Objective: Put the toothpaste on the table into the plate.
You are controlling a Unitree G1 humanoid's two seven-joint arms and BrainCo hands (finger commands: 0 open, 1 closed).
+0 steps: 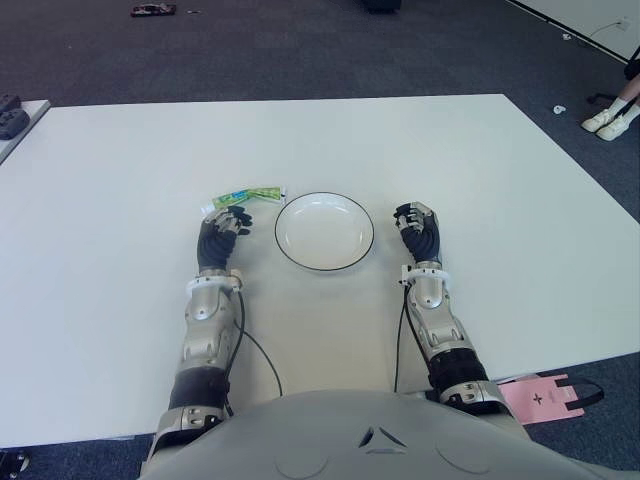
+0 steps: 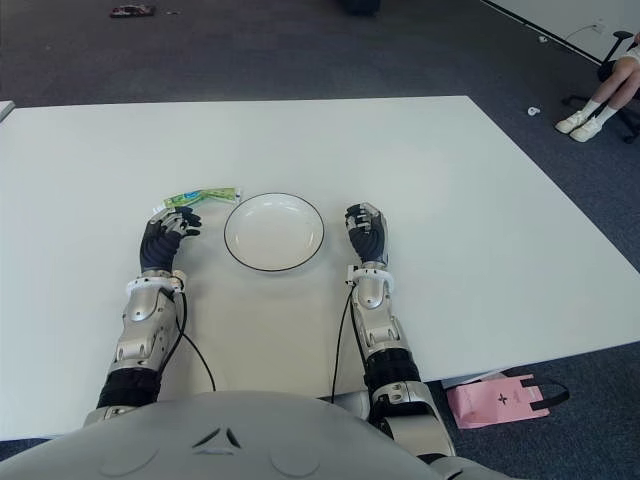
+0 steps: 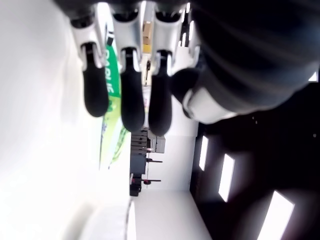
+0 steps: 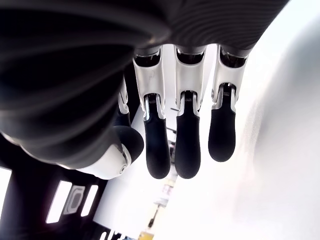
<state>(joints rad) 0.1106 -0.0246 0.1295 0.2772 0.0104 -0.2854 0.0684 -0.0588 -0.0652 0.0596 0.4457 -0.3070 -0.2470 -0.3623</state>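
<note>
A green and white toothpaste tube lies flat on the white table, just left of the white black-rimmed plate, which holds nothing. My left hand hovers right in front of the tube, its fingertips at the tube's near end; its fingers hang relaxed with the tube showing beyond them, nothing grasped. My right hand shows just right of the plate, fingers loosely curled and holding nothing.
A pink bag sits on the floor by the table's near right corner. A person's feet in white shoes show at the far right. A dark object lies on another table at the far left.
</note>
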